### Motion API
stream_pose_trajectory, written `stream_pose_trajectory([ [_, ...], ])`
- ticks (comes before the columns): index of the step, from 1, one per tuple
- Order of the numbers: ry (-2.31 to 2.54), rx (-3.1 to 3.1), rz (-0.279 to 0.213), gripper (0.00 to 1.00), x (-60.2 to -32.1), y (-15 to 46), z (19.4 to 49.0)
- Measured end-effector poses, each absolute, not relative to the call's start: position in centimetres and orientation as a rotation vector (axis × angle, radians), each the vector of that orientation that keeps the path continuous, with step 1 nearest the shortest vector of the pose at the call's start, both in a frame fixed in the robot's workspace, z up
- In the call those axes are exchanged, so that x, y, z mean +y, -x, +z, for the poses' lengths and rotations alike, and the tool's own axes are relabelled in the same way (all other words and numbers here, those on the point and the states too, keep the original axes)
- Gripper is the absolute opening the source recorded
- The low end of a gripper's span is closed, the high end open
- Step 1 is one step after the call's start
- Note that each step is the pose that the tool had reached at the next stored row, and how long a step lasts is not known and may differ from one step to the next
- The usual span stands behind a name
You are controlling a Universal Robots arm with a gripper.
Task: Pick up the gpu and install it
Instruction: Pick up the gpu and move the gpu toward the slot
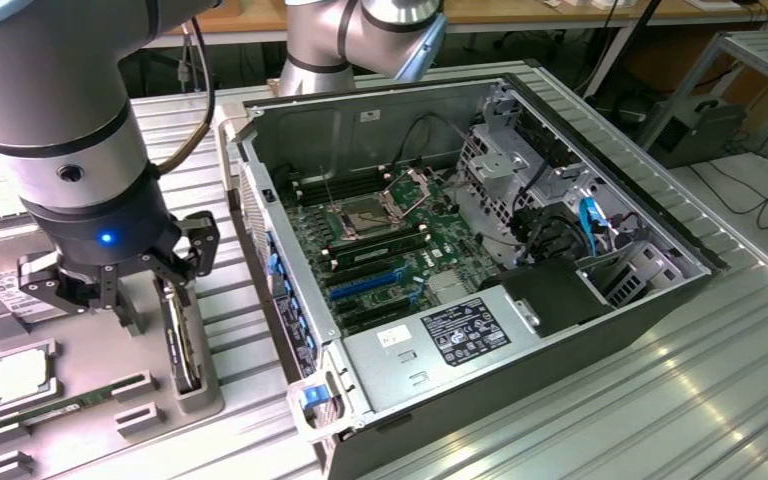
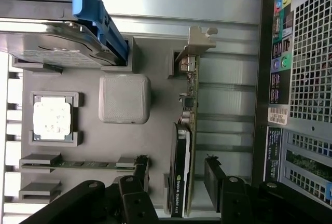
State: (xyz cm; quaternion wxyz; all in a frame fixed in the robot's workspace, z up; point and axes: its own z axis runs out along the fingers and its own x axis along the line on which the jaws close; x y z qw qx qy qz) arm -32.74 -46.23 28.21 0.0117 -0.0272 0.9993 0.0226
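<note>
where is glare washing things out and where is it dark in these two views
Exterior view: light glares off the ribbed metal table on that view's right, and the inside of the computer case lies partly in shadow. Wrist view: the cpu is washed nearly white, the gpu is evenly lit, and the gripper reads as a dark shape.
</note>
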Motion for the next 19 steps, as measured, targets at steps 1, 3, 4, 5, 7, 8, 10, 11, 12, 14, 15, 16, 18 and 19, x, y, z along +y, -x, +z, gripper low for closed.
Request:
stream_pose_trajectory([
  [1, 0.083, 3.116, 0.07, 0.56, -46.2, 32.7, 28.1],
  [3, 0.077, 3.116, 0.07, 0.56, -46.3, 32.7, 27.9],
  [4, 0.072, 3.116, 0.07, 0.56, -46.3, 32.7, 27.8],
  [5, 0.066, 3.116, 0.07, 0.56, -46.3, 32.7, 27.7],
  [7, 0.054, 3.116, 0.07, 0.56, -46.3, 32.7, 27.5],
  [8, 0.051, 3.116, 0.07, 0.56, -46.3, 32.7, 27.4],
  [10, 0.048, 3.116, 0.07, 0.56, -46.3, 32.7, 27.1],
  [11, 0.046, 3.116, 0.07, 0.56, -46.3, 32.7, 27.0],
  [12, 0.044, 3.116, 0.07, 0.56, -46.3, 32.7, 26.9],
  [14, 0.034, 3.116, 0.07, 0.56, -46.3, 32.7, 26.6],
  [15, 0.029, 3.117, 0.07, 0.56, -46.3, 32.6, 26.6],
  [16, 0.024, 3.116, 0.07, 0.56, -46.3, 32.6, 26.5],
  [18, 0.014, 3.116, 0.07, 0.56, -46.3, 32.6, 26.3],
  [19, 0.01, 3.116, 0.07, 0.56, -46.3, 32.6, 26.2],
])
